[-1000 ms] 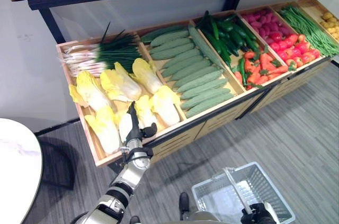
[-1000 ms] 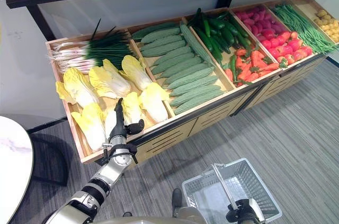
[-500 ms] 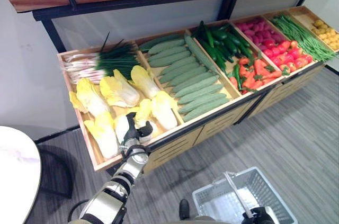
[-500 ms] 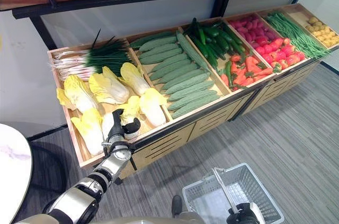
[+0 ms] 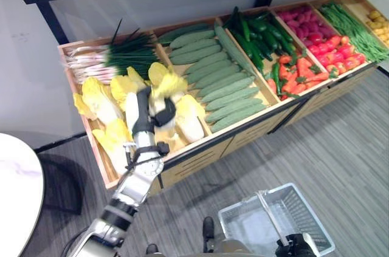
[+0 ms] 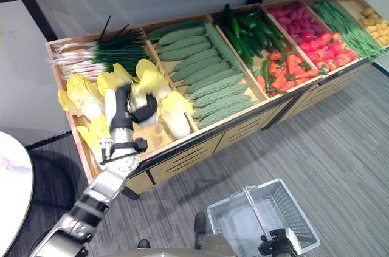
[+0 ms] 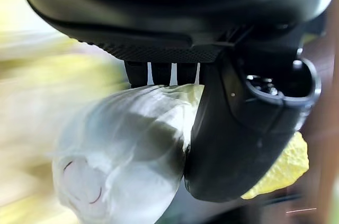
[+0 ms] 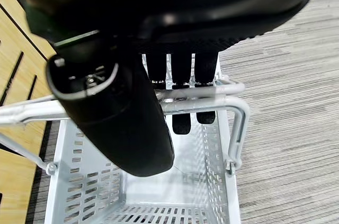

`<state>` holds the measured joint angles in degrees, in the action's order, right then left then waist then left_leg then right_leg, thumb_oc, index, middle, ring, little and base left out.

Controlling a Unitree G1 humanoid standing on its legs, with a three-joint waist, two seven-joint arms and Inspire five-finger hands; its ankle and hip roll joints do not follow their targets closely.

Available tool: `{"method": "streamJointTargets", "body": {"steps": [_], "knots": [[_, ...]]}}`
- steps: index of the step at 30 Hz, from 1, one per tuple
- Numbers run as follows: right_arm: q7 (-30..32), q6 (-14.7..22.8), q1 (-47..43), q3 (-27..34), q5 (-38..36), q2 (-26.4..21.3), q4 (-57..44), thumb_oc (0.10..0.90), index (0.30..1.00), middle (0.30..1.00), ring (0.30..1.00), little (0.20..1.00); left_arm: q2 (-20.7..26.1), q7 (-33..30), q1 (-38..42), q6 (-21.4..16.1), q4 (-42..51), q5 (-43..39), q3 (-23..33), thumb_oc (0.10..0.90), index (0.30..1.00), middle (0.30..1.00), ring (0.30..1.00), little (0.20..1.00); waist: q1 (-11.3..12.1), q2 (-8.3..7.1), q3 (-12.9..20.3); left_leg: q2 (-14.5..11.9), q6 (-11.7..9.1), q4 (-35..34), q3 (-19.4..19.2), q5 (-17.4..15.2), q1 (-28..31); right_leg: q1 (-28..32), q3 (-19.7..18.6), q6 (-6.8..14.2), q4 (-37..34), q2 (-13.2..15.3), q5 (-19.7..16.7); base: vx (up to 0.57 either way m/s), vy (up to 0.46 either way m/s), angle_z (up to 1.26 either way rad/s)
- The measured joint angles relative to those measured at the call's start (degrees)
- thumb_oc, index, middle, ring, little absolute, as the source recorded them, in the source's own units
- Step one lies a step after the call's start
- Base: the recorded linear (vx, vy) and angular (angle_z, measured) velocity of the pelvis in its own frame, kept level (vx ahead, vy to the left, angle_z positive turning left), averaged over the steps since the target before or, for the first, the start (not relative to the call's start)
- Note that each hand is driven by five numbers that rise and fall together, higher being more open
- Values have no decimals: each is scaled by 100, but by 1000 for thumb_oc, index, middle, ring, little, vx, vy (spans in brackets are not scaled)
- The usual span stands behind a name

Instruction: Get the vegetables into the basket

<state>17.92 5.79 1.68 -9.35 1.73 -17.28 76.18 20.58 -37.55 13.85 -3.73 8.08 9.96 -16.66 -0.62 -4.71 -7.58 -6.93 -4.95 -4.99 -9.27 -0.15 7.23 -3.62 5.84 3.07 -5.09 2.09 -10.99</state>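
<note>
My left robot hand (image 5: 148, 113) was raised over the front left compartment of the wooden produce stand (image 5: 200, 150), its fingers (image 7: 170, 73) and thumb wrapped round a napa cabbage (image 7: 124, 155). In the left wrist view the pale stalk end of that cabbage pointed toward the camera, the thumb pressed across its side, and a yellow leafy tip stuck out past the thumb. From the head camera the cabbage (image 5: 165, 90) showed as yellow leaves above and just beside the hand, lifted off the other cabbages (image 5: 99, 100) that lay in the compartment around it.

My right robot hand (image 8: 132, 102) was low, well apart from the stand, with its fingers curled round the plastic handle (image 8: 212, 105) of the plastic basket (image 5: 276, 223). The basket hung over the grey carpeted floor (image 5: 340, 141); through the wrist view I saw its white mesh bottom with nothing in it.

Behind the cabbages lay a bunch of spring onions (image 5: 112, 59). The next compartment to the right held rows of pale green cucumbers (image 5: 222, 84), then dark green cucumbers (image 5: 252, 35) with red and green peppers (image 5: 295, 75) in front of them, then radishes and tomatoes (image 5: 331, 41), green beans (image 5: 352, 23), and at the far right some small yellow produce (image 5: 378, 20) I could not identify.
</note>
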Motion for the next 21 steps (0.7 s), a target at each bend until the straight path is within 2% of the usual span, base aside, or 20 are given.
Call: {"method": "streamJointTargets", "body": {"steps": [3, 6, 7, 9, 10, 13, 17, 21], "knots": [[-34, 15, -52, 12, -4, -2, 31, 400, 300, 300, 300, 300, 90, 316, -154, -293, 371, -6, 340, 400, 300, 300, 300, 300, 56, 33, 1, 25, 6, -2, 71, -5, 42, 82, 55, 49, -6, 42, 48, -22, 46, 12], [-95, 28, -68, 127, -45, -1, 30, 400, 300, 300, 300, 300, 359, 860, -648, -538, 657, -588, 430, 400, 300, 300, 300, 300, 99, 69, -14, 37, 6, -1, 80, -5, 40, 84, 66, 78, -31, 64, 107, -39, 51, 3], [-194, 8, -86, 234, -53, -31, 20, 400, 300, 300, 300, 300, 530, 1600, -1138, -715, 800, -2012, 454, 400, 300, 300, 300, 300, 143, 112, -11, 50, 6, -1, 88, -2, 39, 85, 65, 78, -30, 76, 106, -26, 49, 3], [-266, 3, -80, 251, -53, -92, -14, 400, 300, 300, 300, 300, 608, 2266, -1640, -794, 836, -3260, 481, 400, 300, 300, 300, 300, 131, 150, -16, 63, 10, -2, 85, -5, 43, 84, 63, 80, -29, 85, 106, -4, 46, 0], [-338, -1, -79, 253, -53, -118, -21, 400, 300, 300, 300, 300, 637, 2836, -1924, -779, 672, -4178, 474, 400, 300, 300, 300, 300, 134, 158, -22, 67, 11, -1, 85, -4, 42, 83, 54, 73, -30, 86, 96, 5, 42, 0], [-510, 4, -70, 255, -46, -132, -68, 400, 300, 300, 300, 300, 545, 3468, -2079, -766, 185, -5356, 461, 400, 300, 300, 300, 300, 129, 156, -22, 67, 12, 0, 74, -5, 56, 91, 56, 73, -29, 88, 95, 11, 42, -2], [-683, 13, -64, 367, -32, -137, -95, 400, 300, 300, 300, 300, 604, 4069, -2226, -767, 55, -6093, 513, 400, 300, 300, 300, 300, 113, 167, -15, 79, 17, -2, 71, -9, 133, 164, 37, 47, -3, 92, 71, 7, 65, -1], [-701, 43, -8, 502, -30, -156, -118, 400, 300, 300, 300, 300, 629, 4350, -2310, -767, -12, -6241, 552, 400, 300, 300, 300, 300, 116, 239, 89, 123, 48, -4, 38, -30, 194, 206, -18, 73, -3, 125, 60, -12, 103, -4]]}}
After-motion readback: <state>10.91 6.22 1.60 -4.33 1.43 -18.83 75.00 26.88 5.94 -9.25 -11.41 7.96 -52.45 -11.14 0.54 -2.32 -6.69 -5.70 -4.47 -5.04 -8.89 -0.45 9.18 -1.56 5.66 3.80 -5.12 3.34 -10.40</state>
